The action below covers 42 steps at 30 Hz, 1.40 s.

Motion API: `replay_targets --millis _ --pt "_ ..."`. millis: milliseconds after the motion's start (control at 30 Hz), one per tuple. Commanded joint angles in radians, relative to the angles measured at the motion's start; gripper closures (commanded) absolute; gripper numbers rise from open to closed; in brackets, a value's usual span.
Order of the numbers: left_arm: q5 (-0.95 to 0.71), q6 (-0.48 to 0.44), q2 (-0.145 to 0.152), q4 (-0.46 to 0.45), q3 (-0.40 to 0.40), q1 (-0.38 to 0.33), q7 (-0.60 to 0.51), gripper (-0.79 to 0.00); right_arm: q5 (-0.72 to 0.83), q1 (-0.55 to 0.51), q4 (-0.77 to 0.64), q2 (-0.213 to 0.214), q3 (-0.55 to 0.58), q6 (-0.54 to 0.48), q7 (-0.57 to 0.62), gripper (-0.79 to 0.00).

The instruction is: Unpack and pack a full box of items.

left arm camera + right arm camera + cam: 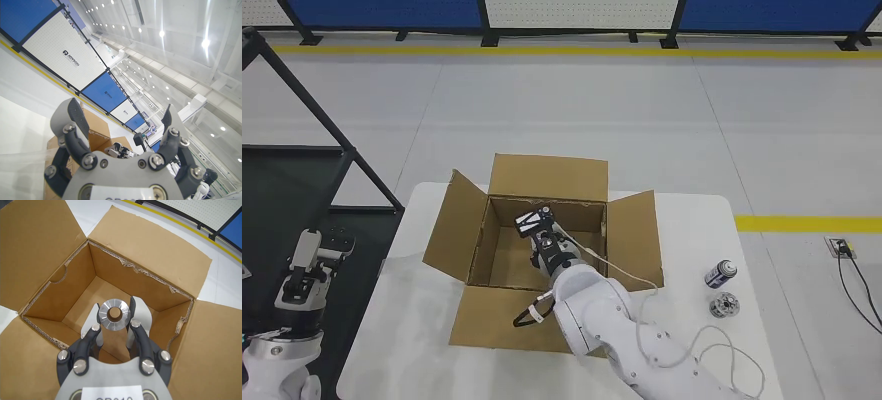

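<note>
Right gripper (115, 310) clamped on silver roll (115, 326) above open box (143, 262), roll's core axis pointing down at box floor, right arm nearer; left gripper (122, 113) spread apart, well away from box.

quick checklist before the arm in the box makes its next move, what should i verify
1. Grip: right tool closed on the silver roll, a finger on each side - ok.
2. Roll lifted off the box floor - ok.
3. Box flaps all folded outward - ok.
4. Left tool open and away from the box - ok.
5. Spray can and round metal part stand on the table, apart from the box - ok.
</note>
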Motion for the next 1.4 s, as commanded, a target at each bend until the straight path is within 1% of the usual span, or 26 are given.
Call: replay_targets --millis 0,300,367,433,567,633,800,933,1067,1233,1367 --pt "0.0 0.0 0.0 0.0 0.0 0.0 0.0 -0.785 0.0 0.0 0.0 0.0 0.0 -0.001 0.0 0.0" --pt "0.0 0.0 0.0 0.0 0.0 0.0 0.0 -0.785 0.002 -0.004 0.001 0.0 0.002 -0.001 -0.005 0.0" --pt "0.0 0.0 0.0 0.0 0.0 0.0 0.0 -0.785 0.012 -0.014 0.031 -0.002 0.023 0.008 -0.022 0.0" --pt "0.0 0.0 0.0 0.0 0.0 0.0 0.0 -0.785 0.041 0.019 0.083 -0.019 0.008 -0.009 -0.005 0.0" --pt "0.0 0.0 0.0 0.0 0.0 0.0 0.0 -0.785 0.119 0.142 0.262 -0.078 -0.053 -0.039 0.018 0.0" --pt "0.0 0.0 0.0 0.0 0.0 0.0 0.0 -0.785 0.162 0.203 0.358 -0.114 -0.09 -0.055 0.019 0.0" --pt "0.0 0.0 0.0 0.0 0.0 0.0 0.0 -0.785 0.23 0.32 0.591 -0.212 -0.173 -0.049 -0.004 0.0" --pt "0.0 0.0 0.0 0.0 0.0 0.0 0.0 -0.785 0.278 0.372 0.759 -0.283 -0.217 -0.078 -0.053 0.0" --pt "0.0 0.0 0.0 0.0 0.0 0.0 0.0 -0.785 0.33 0.403 0.908 -0.346 -0.231 -0.103 -0.102 0.0" --pt "0.0 0.0 0.0 0.0 0.0 0.0 0.0 -0.785 0.402 0.432 1.066 -0.41 -0.225 -0.136 -0.14 0.0" --pt "0.0 0.0 0.0 0.0 0.0 0.0 0.0 -0.785 0.461 0.451 1.169 -0.451 -0.205 -0.15 -0.184 0.0"
